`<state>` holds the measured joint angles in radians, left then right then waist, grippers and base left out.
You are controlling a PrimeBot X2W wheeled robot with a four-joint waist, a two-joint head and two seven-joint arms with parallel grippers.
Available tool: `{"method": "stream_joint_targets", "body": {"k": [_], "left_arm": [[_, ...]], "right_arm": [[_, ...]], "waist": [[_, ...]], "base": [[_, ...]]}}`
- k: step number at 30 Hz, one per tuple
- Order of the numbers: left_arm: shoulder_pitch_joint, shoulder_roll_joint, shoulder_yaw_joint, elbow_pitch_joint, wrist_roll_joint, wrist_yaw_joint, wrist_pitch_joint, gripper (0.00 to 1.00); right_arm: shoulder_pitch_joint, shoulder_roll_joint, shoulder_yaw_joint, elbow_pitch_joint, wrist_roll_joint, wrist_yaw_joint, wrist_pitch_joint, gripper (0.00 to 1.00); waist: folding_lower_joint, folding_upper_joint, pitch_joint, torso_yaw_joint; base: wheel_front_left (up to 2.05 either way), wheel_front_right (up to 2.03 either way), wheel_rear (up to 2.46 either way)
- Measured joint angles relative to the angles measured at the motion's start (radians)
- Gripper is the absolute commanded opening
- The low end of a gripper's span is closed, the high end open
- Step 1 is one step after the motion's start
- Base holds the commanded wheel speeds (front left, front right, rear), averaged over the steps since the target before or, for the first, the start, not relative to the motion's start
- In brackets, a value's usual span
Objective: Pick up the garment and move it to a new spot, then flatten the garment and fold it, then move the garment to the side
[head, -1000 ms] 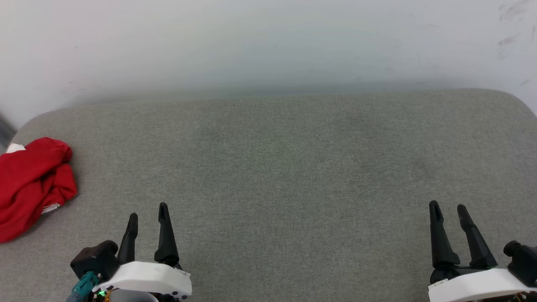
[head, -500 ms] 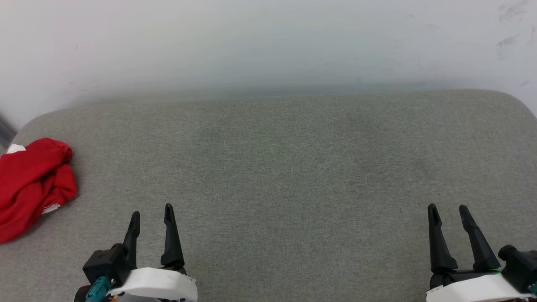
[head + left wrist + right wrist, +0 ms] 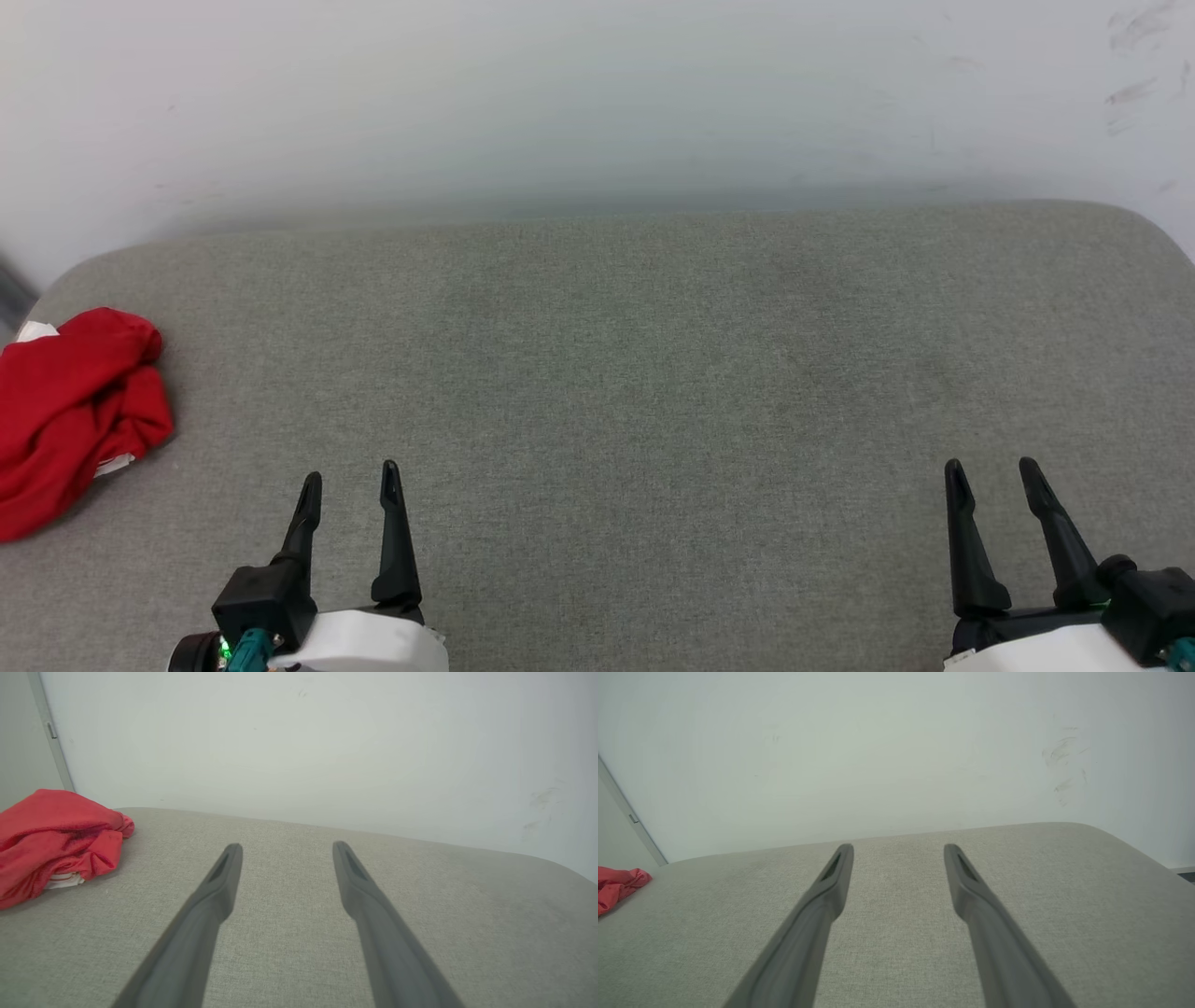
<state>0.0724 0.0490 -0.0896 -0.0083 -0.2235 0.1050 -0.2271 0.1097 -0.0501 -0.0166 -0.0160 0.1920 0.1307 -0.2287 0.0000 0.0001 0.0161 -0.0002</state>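
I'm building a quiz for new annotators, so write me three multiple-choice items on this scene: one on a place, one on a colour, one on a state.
1. Where does the garment lie on the grey cushion in the head view?
A) at the far left edge
B) in the centre
C) at the far right edge

2. What is the garment's main colour?
A) blue
B) red
C) green

3. How do the left claw and right claw stand?
A) both open, holding nothing
B) both shut on the garment
C) left shut, right open

Key:
1 A, the crumpled heap sits at the left edge.
2 B, it is bright red with bits of white.
3 A, each pair of fingers is spread, with bare cushion between them.
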Motion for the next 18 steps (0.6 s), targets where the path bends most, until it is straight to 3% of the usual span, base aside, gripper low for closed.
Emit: {"method": "stream_joint_targets", "body": {"k": [18], "left_arm": [[0.014,0.001,-0.004,0.009,0.089,0.000,-0.033,1.00]], "right_arm": [[0.028,0.000,0.009,-0.018,-0.091,0.000,-0.031,1.00]], "waist": [[0.0000,0.0000,0.000,-0.001]], "base": [[0.00,0.00,0.00]]}}
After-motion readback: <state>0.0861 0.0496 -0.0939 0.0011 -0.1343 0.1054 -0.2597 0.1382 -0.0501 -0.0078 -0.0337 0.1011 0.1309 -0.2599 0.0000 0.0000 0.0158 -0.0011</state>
